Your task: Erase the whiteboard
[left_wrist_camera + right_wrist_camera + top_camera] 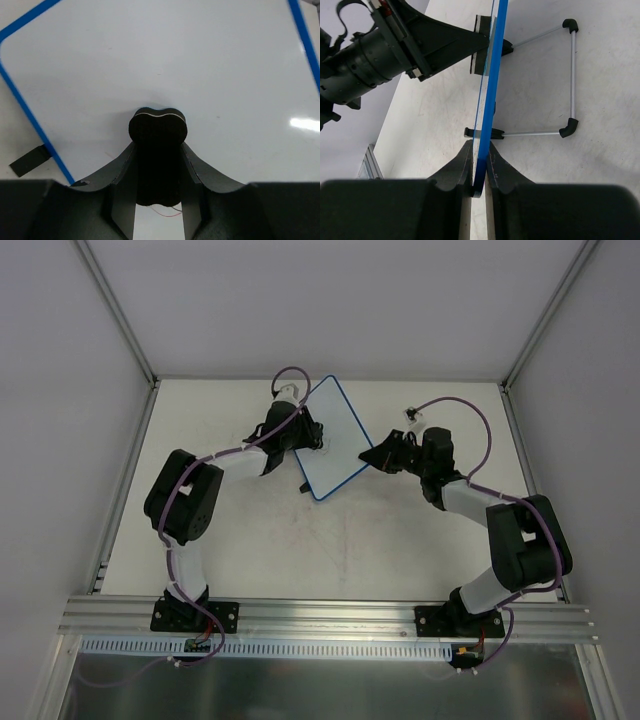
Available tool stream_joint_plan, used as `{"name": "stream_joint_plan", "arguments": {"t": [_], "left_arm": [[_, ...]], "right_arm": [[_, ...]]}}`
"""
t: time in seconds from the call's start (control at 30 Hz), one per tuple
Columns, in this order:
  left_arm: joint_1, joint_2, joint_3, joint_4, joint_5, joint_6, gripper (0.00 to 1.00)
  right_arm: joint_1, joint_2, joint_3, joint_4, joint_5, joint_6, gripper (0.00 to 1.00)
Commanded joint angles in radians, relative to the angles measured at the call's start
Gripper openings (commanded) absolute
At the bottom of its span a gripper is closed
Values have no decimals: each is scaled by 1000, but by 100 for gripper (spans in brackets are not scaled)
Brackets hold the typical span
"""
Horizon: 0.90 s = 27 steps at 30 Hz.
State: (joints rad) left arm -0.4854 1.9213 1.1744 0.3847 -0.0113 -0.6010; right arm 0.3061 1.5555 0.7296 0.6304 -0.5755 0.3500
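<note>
The whiteboard (335, 440) is white with a thin blue rim and stands tilted on its wire stand at the table's middle back. My left gripper (305, 432) is shut on a small black eraser (158, 131) and presses it against the board's face (165, 60), which still shows thin red and dark marks. My right gripper (376, 456) is shut on the board's blue right edge (492, 95) and grips it edge-on. The left gripper with the eraser also shows in the right wrist view (445, 45), on the board's far side.
The board's wire stand (570, 75) with black corner caps rests on the table behind the board. A black foot (30, 160) sticks out past the board's lower left edge. White enclosure walls stand at the back and sides.
</note>
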Motion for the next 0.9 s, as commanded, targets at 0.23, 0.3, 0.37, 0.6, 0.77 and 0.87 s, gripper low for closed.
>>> {"name": "stream_joint_plan", "arguments": {"t": [0.23, 0.3, 0.37, 0.6, 0.77, 0.87], "left_arm": [[-191, 82, 157, -173, 179, 315, 0], [-208, 102, 192, -202, 157, 333, 0], [-216, 114, 211, -222, 140, 343, 0], [-206, 114, 185, -242, -79, 256, 0], [-159, 107, 139, -241, -125, 115, 0], [-105, 117, 116, -239, -63, 31, 0]], "right_arm": [[31, 20, -6, 6, -116, -59, 0], [31, 17, -7, 6, -115, -59, 0], [31, 18, -7, 6, -116, -59, 0], [28, 11, -9, 8, -115, -59, 0], [28, 6, -13, 11, -115, -55, 0], [28, 6, -13, 12, -115, -57, 0]]}}
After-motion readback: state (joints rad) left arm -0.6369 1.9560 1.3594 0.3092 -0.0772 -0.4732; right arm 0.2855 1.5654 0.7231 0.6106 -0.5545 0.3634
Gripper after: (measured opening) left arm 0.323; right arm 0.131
